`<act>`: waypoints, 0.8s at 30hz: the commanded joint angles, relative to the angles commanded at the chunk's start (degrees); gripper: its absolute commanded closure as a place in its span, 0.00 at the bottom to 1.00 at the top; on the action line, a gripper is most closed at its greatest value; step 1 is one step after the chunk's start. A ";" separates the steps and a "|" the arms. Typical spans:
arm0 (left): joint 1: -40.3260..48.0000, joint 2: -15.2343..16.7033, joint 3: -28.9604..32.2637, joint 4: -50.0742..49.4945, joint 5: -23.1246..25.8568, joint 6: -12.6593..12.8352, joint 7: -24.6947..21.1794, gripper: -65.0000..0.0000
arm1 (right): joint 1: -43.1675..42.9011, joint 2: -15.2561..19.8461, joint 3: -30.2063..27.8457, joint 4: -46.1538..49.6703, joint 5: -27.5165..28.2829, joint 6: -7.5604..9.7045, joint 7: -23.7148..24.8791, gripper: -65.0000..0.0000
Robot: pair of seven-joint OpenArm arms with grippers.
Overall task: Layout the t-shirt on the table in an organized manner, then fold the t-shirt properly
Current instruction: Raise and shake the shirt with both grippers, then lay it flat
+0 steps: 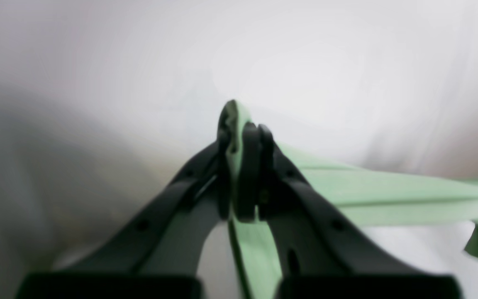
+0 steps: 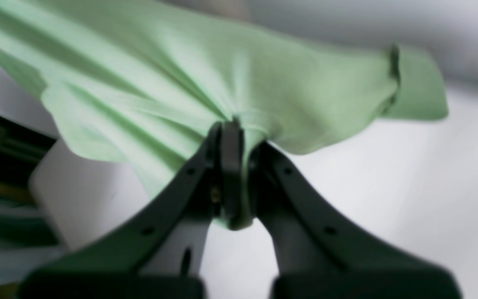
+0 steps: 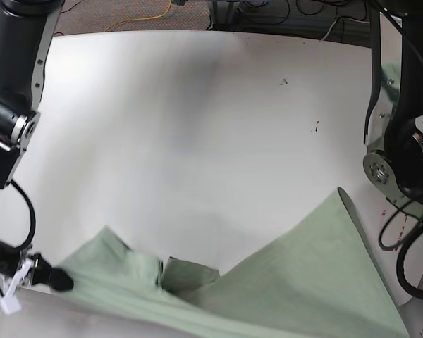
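Clearly, you are handling a soft, light polo shirt that is draping and creasing under its own weight, so expect it to sag wherever you are not supporting it. It is lying along the near edge of the desk, partly lifted: one broad panel is rising to a peak toward the base view's right, a small bunched fold is sitting in the middle, and a corner is stretching toward the lower left.

The right pincer is clamping a gathered pinch of the fabric, with creases radiating from the bite and a sleeve cuff hanging free beyond it. The left pincer is closing on a thin edge of the cloth, which is pulling away in a taut band to that view's right. In the base view the right pincer itself is hidden past the frame's lower right.

Judging by the cloth, a thin pinch like the left one is risking a slip if you are pulling hard, since knit fabric is stretching rather than resisting. You would probably be doing better gripping at seams, hem corners or shoulders, where layers are doubling. The blurred wrist views are not showing which edge each pincer is holding.
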 joint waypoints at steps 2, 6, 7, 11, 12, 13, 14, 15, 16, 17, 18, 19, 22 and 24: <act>4.66 0.00 0.00 1.85 -0.44 -0.18 0.62 1.00 | -5.27 0.00 0.09 0.18 2.81 0.00 0.00 1.00; 11.08 0.09 0.00 4.57 -2.29 -0.18 0.88 1.00 | -14.07 -0.26 3.16 3.69 4.57 0.00 0.00 1.00; 13.10 0.09 0.00 5.10 -2.99 -0.18 0.88 1.00 | -16.70 -0.35 4.13 5.63 4.57 0.00 0.00 1.00; 20.13 0.09 0.00 6.42 -3.87 -0.18 0.97 1.00 | -25.93 -3.43 6.95 10.11 4.57 0.00 0.00 1.00; 22.24 0.09 0.00 6.86 -3.87 -0.18 1.49 1.00 | -27.96 -3.60 7.21 10.46 4.57 0.00 0.00 1.00; 24.35 0.09 0.00 7.82 -3.87 -0.18 2.37 1.00 | -30.07 -3.87 7.38 10.81 4.57 0.00 0.00 1.00; 26.11 0.09 -0.09 8.79 -3.87 -0.18 2.90 1.00 | -31.82 -3.96 7.38 10.90 4.57 0.00 0.00 1.00; 27.78 0.09 -0.09 9.41 -3.87 -0.18 3.16 1.00 | -33.05 -3.96 7.47 11.08 4.57 0.00 0.00 1.00; 30.51 0.18 -0.09 10.46 -3.87 -0.18 3.34 1.00 | -34.73 -4.22 7.47 11.60 4.66 0.00 0.00 1.00; 33.41 0.18 -0.09 11.78 -3.87 -0.26 3.34 1.00 | -36.48 -5.01 7.47 12.40 4.66 0.00 0.00 1.00; 36.84 0.09 -0.18 12.92 -3.87 -0.26 3.16 1.00 | -38.24 -5.54 7.47 13.45 4.66 0.00 0.00 1.00; 39.74 0.09 -0.35 13.71 -3.87 -0.26 3.16 1.00 | -39.74 -5.98 7.47 14.51 4.66 0.00 0.00 1.00; 49.14 0.35 -3.78 15.30 -4.04 -0.26 3.16 1.00 | -43.34 -6.51 7.47 16.70 4.66 0.00 0.00 1.00; 54.42 0.44 -5.63 15.74 -5.19 -0.26 3.08 1.00 | -45.63 -7.21 7.47 17.05 4.66 0.00 0.00 1.00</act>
